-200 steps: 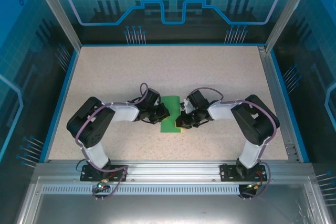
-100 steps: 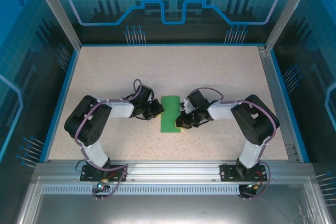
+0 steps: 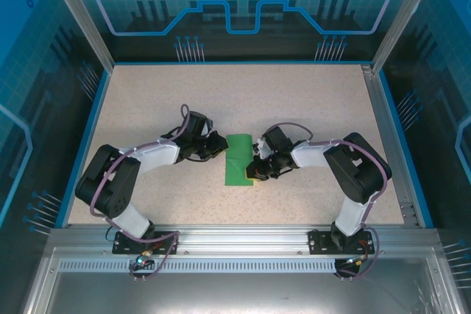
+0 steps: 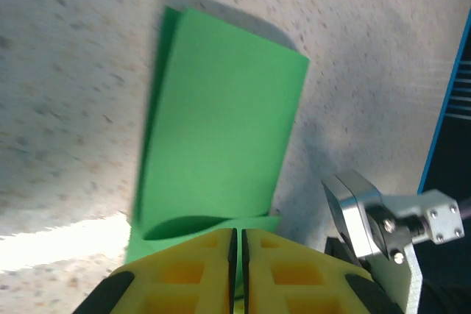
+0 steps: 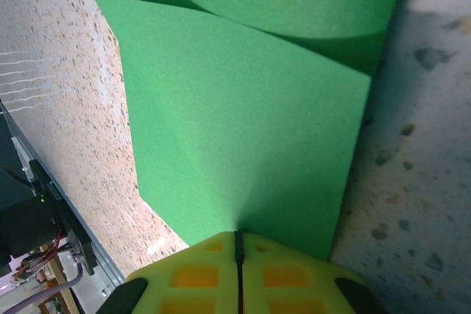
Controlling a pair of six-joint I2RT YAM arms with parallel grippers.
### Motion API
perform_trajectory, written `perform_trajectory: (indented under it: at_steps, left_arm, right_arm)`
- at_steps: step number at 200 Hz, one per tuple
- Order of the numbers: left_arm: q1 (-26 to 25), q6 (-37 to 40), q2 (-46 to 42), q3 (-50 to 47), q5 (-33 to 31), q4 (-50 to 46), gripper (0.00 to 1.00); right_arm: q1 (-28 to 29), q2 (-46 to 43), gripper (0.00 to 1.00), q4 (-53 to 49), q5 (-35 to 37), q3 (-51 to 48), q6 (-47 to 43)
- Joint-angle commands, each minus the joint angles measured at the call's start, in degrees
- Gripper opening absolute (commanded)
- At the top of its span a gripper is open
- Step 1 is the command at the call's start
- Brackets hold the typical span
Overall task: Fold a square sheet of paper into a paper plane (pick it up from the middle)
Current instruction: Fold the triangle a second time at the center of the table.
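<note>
- the green sheet of paper (image 3: 237, 161) is folded into a narrow strip and sits about mid-tabletop (image 3: 294, 101), one layer bowing up a bit
- the left fingers (image 4: 195, 259) are at the sheet's left edge, toward its far end, pretty much together with just a thin slit between them; honestly can't tell if any paper is pinched in there
- the right fingers (image 5: 199, 262) are on the sheet's right edge, toward its near end, clamped tight on the paper, with a soft crease fanning out from the pinch
</note>
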Motion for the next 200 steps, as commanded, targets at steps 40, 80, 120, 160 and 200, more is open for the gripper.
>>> perform_trajectory:
  at_steps: [40, 80, 120, 160, 200]
  left_arm:
    - [-5.7, -3.1, 4.8, -2.2, 3.3, 6.6, 0.13]
    - [-6.0, -2.8, 8.1, -3.7, 2.8, 7.7, 0.12]
    - [-6.0, -0.3, 8.8, -3.6, -2.5, 2.6, 0.12]
    - [-5.7, 1.3, 8.8, -3.1, -7.8, -1.3, 0.11]
    - [-4.7, 2.5, 7.4, -2.9, -9.8, -2.9, 0.11]
  right_arm:
    - [0.5, 2.0, 0.07, -7.9, 3.5, -0.7, 0.5]
    - [0.5, 2.1, 0.08, -8.3, 3.7, -0.5, 0.4]
    - [0.5, 2.2, 0.07, -8.4, 4.0, -0.7, 0.4]
    - [0.5, 2.2, 0.07, -8.7, 4.0, -0.7, 0.2]
    - [0.5, 2.1, 0.07, -8.7, 4.0, -0.9, 0.2]
